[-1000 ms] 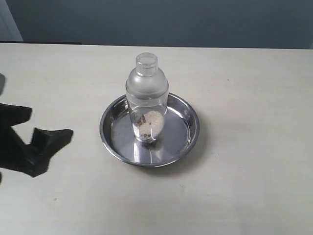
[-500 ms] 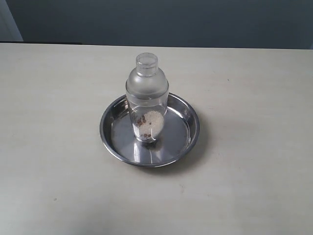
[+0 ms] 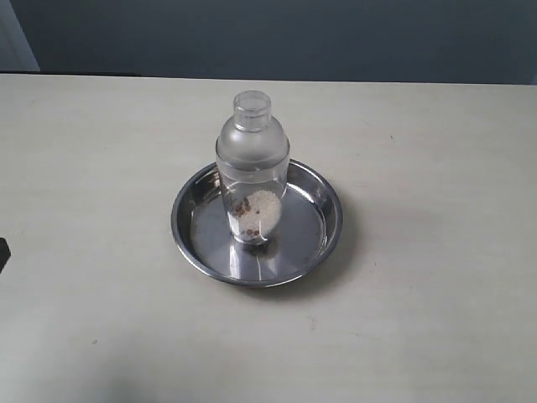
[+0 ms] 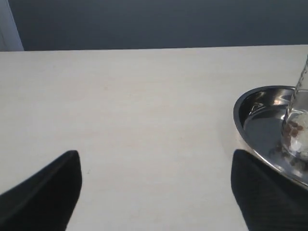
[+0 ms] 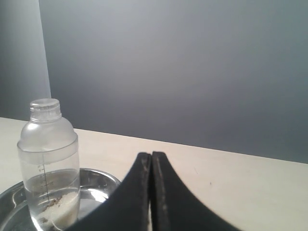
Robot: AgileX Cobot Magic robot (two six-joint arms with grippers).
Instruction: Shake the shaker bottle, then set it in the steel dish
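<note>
The shaker bottle point(image 3: 252, 164) stands upright in the middle of the steel dish point(image 3: 322, 201), with brown and whitish grains at its bottom. Nothing touches it. In the left wrist view my left gripper point(image 4: 156, 166) is open, its two dark fingers wide apart over bare table, with the dish point(image 4: 250, 113) and the bottle's base point(image 4: 299, 126) off to one side. In the exterior view only a dark sliver of that arm shows at the left edge. My right gripper point(image 5: 151, 159) is shut with nothing in it; the bottle point(image 5: 49, 159) and dish point(image 5: 103, 177) lie beyond it.
The pale table point(image 3: 419, 311) spreads around the dish on all sides. A dark grey wall point(image 3: 294, 34) runs behind the table's far edge.
My left gripper has drawn back to the left, out of the exterior view, leaving only a sliver at the edge. The bottle and dish have not moved.
</note>
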